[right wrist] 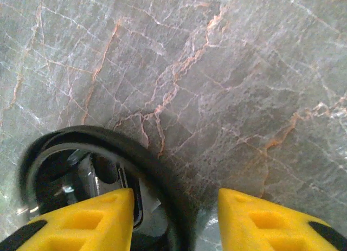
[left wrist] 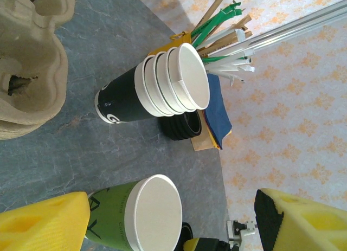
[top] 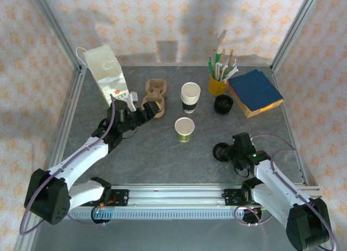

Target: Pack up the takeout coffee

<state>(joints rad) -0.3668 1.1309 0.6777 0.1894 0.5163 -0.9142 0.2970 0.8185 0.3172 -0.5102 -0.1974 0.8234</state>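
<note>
**Top view.** The takeout coffee cup is pictured upright and uncapped near the middle of the grey table. It is set in front of the stack of white cups and well apart from the cardboard carrier and the white paper bag at the back left. The right gripper is lowered onto a single black lid lying flat to the right of the cup. The left gripper is held just beside the carrier, with nothing in it.

**Left wrist.** The yellow fingers are seen spread wide, nothing between them. The cup is framed beyond them with its rim bare, and the cup stack is seen behind it.

**Right wrist.** The fingers are seen apart and astride the lid's rim, one over the lid and the other outside it above bare table. A gap is visible at the outer finger, so the rim is judged not yet clamped.

The step in hand is judged to be the fetching of the lid; capping and packing are not yet done. For the next move, the jaws would need to be brought together squarely on the rim. The lid would then have to be lifted level, carried left, centred over the cup's mouth and pressed down. A thin rim pinched off-square is likely to be tilted or dropped.
</note>
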